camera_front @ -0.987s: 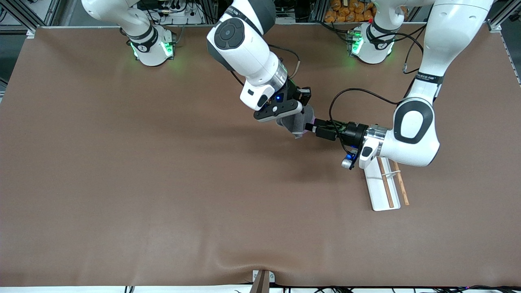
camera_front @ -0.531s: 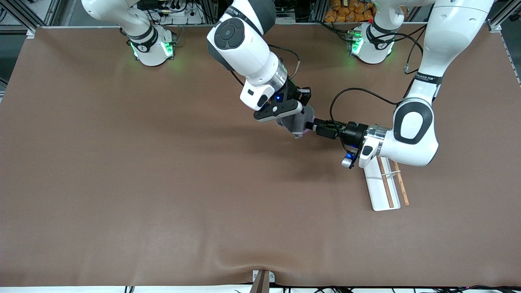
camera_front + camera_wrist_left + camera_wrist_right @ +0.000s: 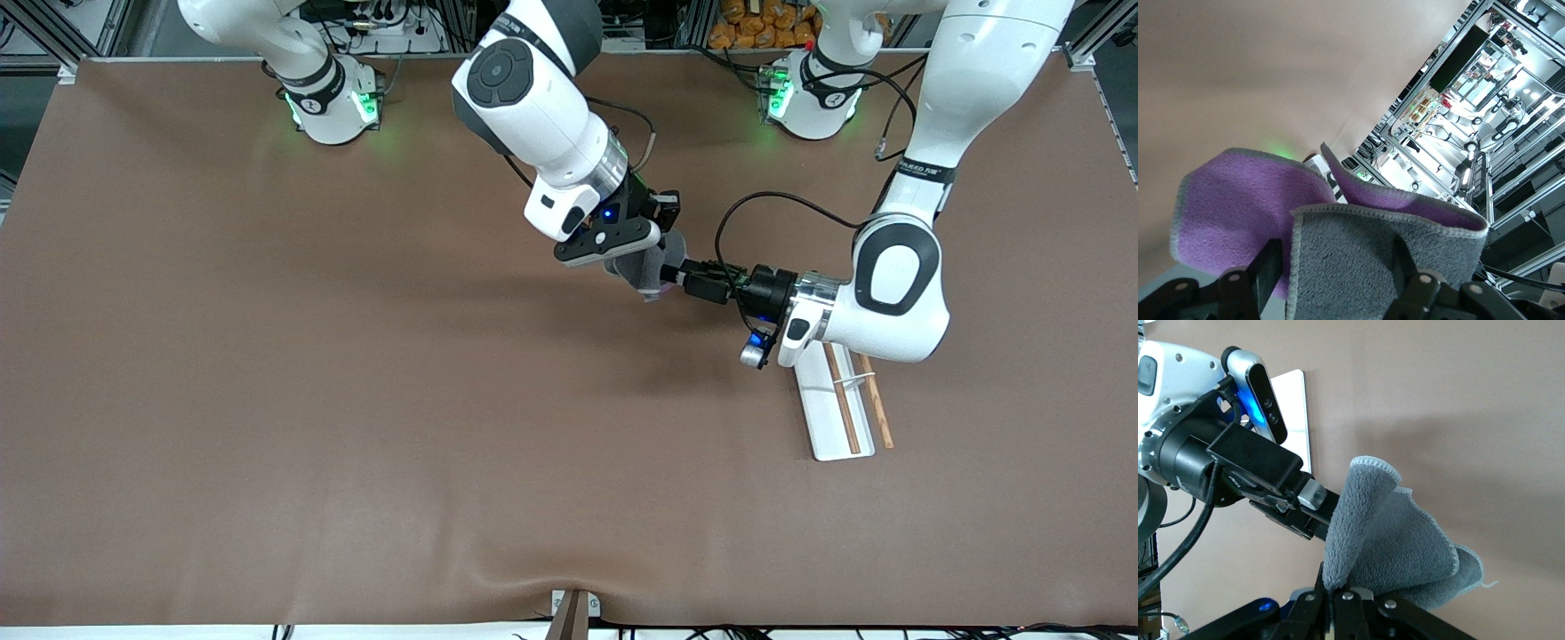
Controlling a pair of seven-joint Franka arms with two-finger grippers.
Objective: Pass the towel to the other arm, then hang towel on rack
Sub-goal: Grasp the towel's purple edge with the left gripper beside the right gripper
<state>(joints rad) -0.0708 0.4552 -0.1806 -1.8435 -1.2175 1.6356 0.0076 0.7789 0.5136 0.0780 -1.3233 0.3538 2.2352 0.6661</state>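
Note:
The towel (image 3: pixel 647 267) hangs in the air over the middle of the table, grey outside and purple inside. My right gripper (image 3: pixel 637 256) is shut on its upper edge; in the right wrist view (image 3: pixel 1341 585) the fingers pinch the grey fold (image 3: pixel 1395 533). My left gripper (image 3: pixel 674 274) reaches in level from the side, open. In the left wrist view its fingers (image 3: pixel 1269 263) stand wide apart on either side of the towel (image 3: pixel 1345 247), without pinching it. The rack (image 3: pixel 836 411) lies on the table under the left arm's wrist, partly hidden by it.
The brown table mat (image 3: pixel 356 400) is bare elsewhere. The rack's wooden rods (image 3: pixel 845 418) point toward the front camera. Both arm bases stand along the table's edge farthest from the front camera. The left hand (image 3: pixel 1238 460) fills one side of the right wrist view.
The left arm has slid a little toward the right arm's end of the table, bringing its open fingers around the towel. The right arm and the towel have stayed still.

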